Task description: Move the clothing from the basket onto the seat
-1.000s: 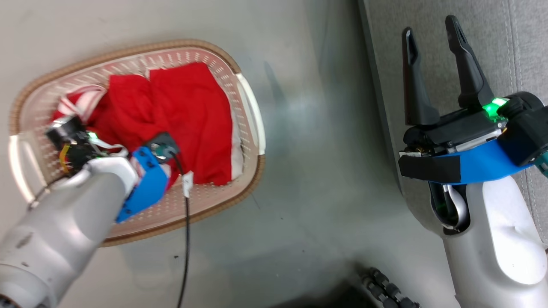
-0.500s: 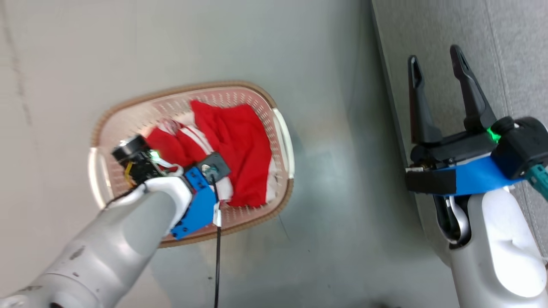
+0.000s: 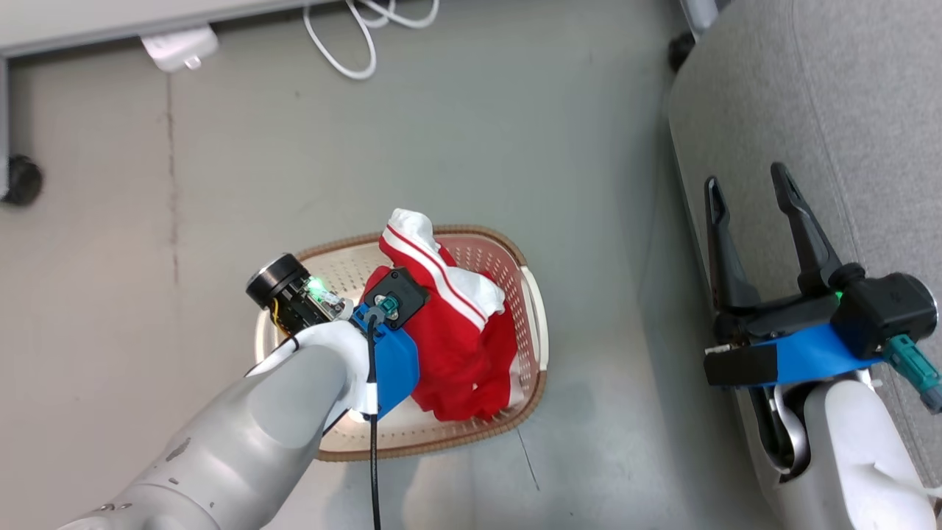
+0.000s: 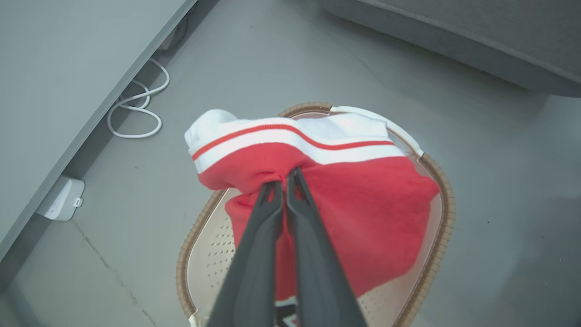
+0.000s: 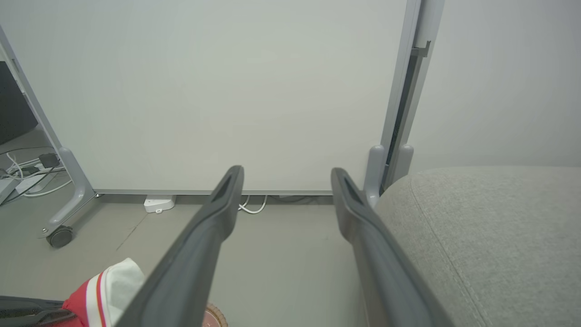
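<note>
My left gripper (image 4: 286, 175) is shut on a fold of the clothing (image 4: 363, 200), a red jersey with white striped trim. It holds the bunched fabric above the basket (image 4: 442, 195), and the lower red folds hang down into it. In the head view my left wrist covers the fingers; the clothing (image 3: 456, 331) rises over the cream basket (image 3: 441, 445) on the floor. My right gripper (image 3: 745, 180) stands open and holds nothing, over the edge of the grey seat (image 3: 846, 110). In the right wrist view the right gripper (image 5: 286, 172) is open beside the seat (image 5: 490, 227), with the clothing (image 5: 97, 290) at lower left.
A white cable (image 3: 353, 37) and a white power adapter (image 3: 180, 46) lie on the floor by a panel's base. A castor wheel (image 3: 22, 180) sits at far left. A black cable (image 3: 373, 456) hangs from my left wrist. Grey floor separates basket and seat.
The head camera has risen, so the basket looks smaller. My left gripper has lifted the jersey up out of the basket. The right gripper stays open beside the seat.
</note>
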Controlling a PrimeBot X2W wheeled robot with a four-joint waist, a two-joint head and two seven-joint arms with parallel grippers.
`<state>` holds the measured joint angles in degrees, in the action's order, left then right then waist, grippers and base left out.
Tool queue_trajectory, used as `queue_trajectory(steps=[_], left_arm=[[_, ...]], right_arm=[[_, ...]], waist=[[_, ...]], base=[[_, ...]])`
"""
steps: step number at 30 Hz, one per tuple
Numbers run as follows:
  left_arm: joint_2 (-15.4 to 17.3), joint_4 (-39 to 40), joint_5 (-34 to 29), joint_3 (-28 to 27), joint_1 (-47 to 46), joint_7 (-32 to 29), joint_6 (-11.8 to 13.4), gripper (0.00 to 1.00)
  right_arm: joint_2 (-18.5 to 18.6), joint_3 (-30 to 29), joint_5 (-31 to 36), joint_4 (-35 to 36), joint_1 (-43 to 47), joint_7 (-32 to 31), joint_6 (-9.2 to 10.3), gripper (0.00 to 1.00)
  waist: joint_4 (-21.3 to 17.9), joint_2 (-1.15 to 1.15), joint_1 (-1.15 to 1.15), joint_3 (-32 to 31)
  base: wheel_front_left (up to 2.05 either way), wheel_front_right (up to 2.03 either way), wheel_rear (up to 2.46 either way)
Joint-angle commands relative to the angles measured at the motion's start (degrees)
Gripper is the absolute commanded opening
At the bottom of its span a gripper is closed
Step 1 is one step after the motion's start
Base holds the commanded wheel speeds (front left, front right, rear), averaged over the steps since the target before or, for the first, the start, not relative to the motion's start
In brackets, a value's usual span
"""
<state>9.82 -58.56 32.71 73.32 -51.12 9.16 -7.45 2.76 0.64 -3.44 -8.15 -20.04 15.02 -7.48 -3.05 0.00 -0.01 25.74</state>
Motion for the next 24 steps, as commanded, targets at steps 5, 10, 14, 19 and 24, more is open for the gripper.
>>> queue_trajectory(steps=[5, 10, 14, 19, 24], left_arm=[[-1.3, -0.6, 3.3, -0.5, 0.6, 3.4, 0.0, 0.00], [-2.3, -0.1, 5.7, -2.2, 0.6, 5.4, 0.0, 0.00], [-2.8, 1.4, 6.4, -4.5, -0.3, 6.0, 0.2, 0.00], [-2.1, 7.1, 5.7, -8.8, -0.2, 6.1, 1.6, 0.00], [-1.5, 12.9, 4.3, -12.6, 0.9, 6.1, 3.1, 0.00]], right_arm=[[0.2, -0.6, 0.4, -0.6, 2.8, 0.2, -0.02, 1.00], [0.2, -1.2, 0.6, -1.0, 5.2, 0.2, -0.03, 1.00], [0.2, -1.8, 0.6, -1.4, 6.9, 0.2, -0.03, 1.00], [0.2, -2.2, 0.1, -1.6, 9.1, 0.2, -0.03, 1.00], [0.2, -2.3, -0.3, -1.9, 10.8, 0.2, -0.02, 1.00]], waist=[[2.2, 0.00, 0.01, -5.9], [2.8, 0.00, 0.01, -9.6], [3.2, 0.00, 0.01, -12.2], [3.5, 0.00, 0.01, -15.2], [3.6, 0.00, 0.01, -17.9]], base=[[0.00, 0.00, 0.00], [0.00, 0.00, 0.00], [0.00, 0.00, 0.00], [0.00, 0.00, 0.00], [0.00, 0.00, 0.00]])
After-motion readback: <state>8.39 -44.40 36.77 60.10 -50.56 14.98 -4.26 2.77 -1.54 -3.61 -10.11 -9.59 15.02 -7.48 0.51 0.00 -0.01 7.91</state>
